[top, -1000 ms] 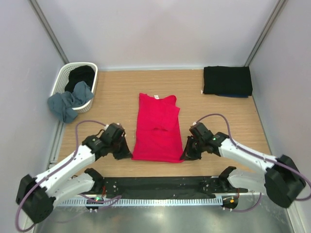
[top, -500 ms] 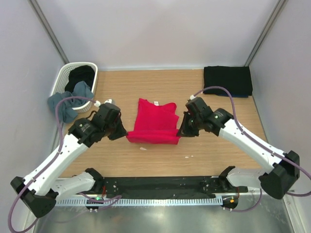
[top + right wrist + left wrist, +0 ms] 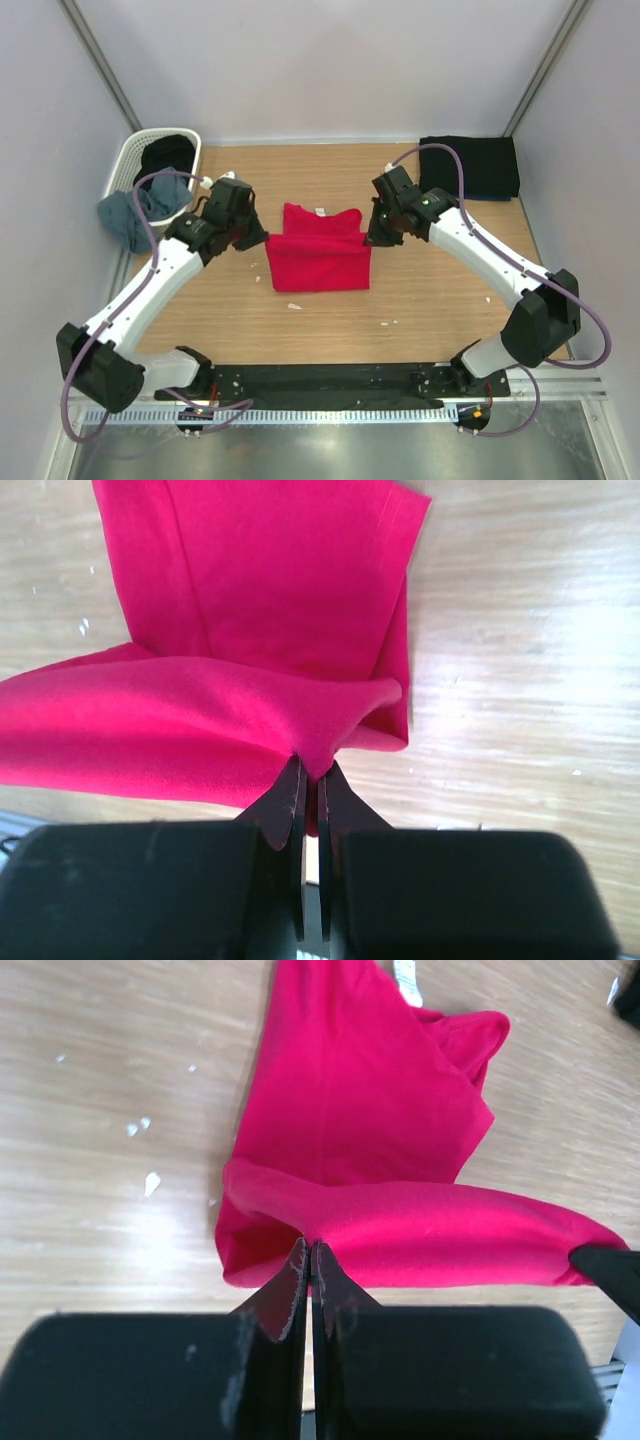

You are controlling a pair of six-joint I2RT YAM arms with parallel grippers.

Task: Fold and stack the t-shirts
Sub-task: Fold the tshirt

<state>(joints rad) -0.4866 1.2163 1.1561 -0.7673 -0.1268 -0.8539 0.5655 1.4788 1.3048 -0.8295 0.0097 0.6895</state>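
A crimson-red t-shirt [image 3: 318, 258] lies mid-table, its lower half lifted and doubled back toward the collar. My left gripper [image 3: 263, 238] is shut on the shirt's left hem corner [image 3: 300, 1228]. Across from it my right gripper [image 3: 367, 238] is shut on the right hem corner [image 3: 322, 750]. Between the two grips the red cloth hangs as a taut band over the flat upper part [image 3: 370, 1090]. Folded black t-shirts [image 3: 468, 166] sit at the back right. A grey-blue t-shirt [image 3: 138, 210] drapes over the basket's rim, and a black one [image 3: 165, 155] lies inside.
The white lattice basket [image 3: 131, 152] stands at the back left against the wall. Small white flecks [image 3: 294, 306] dot the wooden tabletop [image 3: 440, 280] in front of the shirt. Grey walls close in on three sides.
Both grippers have carried the red shirt's bottom hem away from the near edge toward the collar, folding the shirt in half. Both arms now reach further over the table.
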